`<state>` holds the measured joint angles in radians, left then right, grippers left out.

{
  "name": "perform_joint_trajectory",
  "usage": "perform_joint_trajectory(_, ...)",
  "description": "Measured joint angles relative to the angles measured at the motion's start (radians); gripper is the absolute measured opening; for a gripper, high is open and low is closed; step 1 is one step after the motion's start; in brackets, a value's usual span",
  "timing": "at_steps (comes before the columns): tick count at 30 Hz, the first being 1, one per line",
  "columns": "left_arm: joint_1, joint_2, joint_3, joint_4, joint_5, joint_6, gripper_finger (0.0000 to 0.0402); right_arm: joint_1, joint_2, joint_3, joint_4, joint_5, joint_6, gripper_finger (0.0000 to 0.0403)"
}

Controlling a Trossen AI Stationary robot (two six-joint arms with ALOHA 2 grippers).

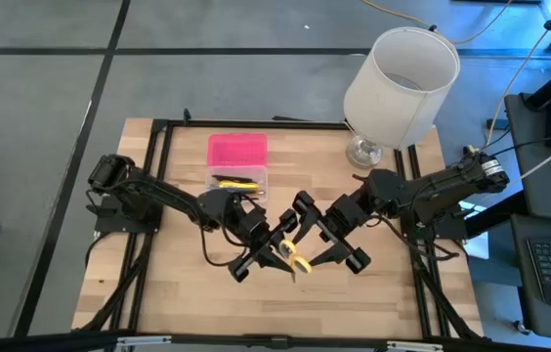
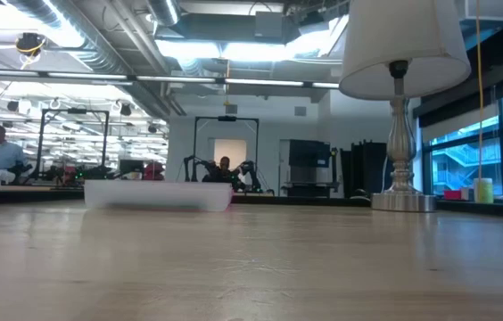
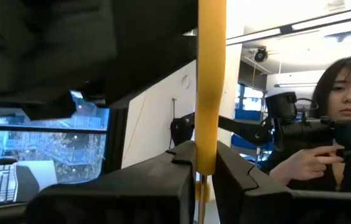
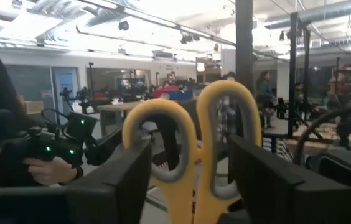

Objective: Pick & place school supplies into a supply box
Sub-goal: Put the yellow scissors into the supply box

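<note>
The yellow-handled scissors (image 1: 295,256) are off the table between both grippers, near the table's middle. My left gripper (image 1: 274,246) reaches in from the left and is shut on them. In its wrist view the handle (image 3: 211,87) shows edge-on, rising from between the fingers. My right gripper (image 1: 317,240) comes from the right and is open. Its fingers stand on either side of the base of the two handle loops (image 4: 191,134). The supply box (image 1: 237,168) lies open toward the far side, with its pink lid (image 1: 236,149) folded back. Pens lie in its clear base (image 1: 238,183). My left gripper pinches the scissors between its two fingers, on the flat sides of the yellow handle's lower end (image 3: 206,165). The fingers come in about level from the table's left. The scissors are lifted clear and stand upright, loops up. My right gripper flanks the handles' base (image 4: 194,190); whether it touches, I cannot tell.
A white lamp (image 1: 398,83) stands on the far right of the table, its base (image 2: 400,201) close behind my right arm. The box (image 2: 158,194) shows low across the table. A person (image 3: 343,124) stands at the table's near side, holding a device. Bare wood lies toward the near edge.
</note>
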<state>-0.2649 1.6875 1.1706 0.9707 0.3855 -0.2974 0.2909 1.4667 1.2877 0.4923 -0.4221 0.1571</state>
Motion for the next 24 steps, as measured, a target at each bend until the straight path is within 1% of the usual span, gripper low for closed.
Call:
perform_joint_trajectory(3,0.010,-0.001,0.000,-0.003,0.016,-0.002,0.0021,-0.001,-0.022,0.000,-0.055,0.002,-0.003,0.0252)
perform_joint_trajectory(6,0.018,-0.013,0.000,-0.001,0.049,-0.003,0.0021,-0.002,-0.055,0.000,-0.112,0.001,-0.008,0.0276)
perform_joint_trajectory(9,0.019,-0.025,0.000,0.004,0.058,-0.003,0.0021,-0.002,-0.097,0.000,-0.177,0.002,-0.044,0.0287)
perform_joint_trajectory(14,0.031,-0.044,0.000,-0.039,0.090,-0.012,0.0021,-0.003,-0.181,-0.001,-0.314,0.030,-0.085,0.0288)
perform_joint_trajectory(16,0.047,-0.074,0.000,-0.126,0.091,-0.026,0.0021,-0.003,-0.219,-0.001,-0.405,0.057,-0.077,0.0289)
perform_joint_trajectory(19,0.079,-0.137,0.000,-0.354,0.043,0.007,0.0021,-0.002,-0.261,-0.001,-0.578,0.140,-0.032,0.0289)
perform_joint_trajectory(21,0.101,-0.184,0.000,-0.547,-0.034,0.052,0.0021,0.000,-0.280,-0.001,-0.687,0.205,0.010,0.0289)
perform_joint_trajectory(24,0.135,-0.253,0.000,-0.834,-0.200,0.092,0.0020,0.002,-0.294,-0.001,-0.828,0.282,0.092,0.0289)
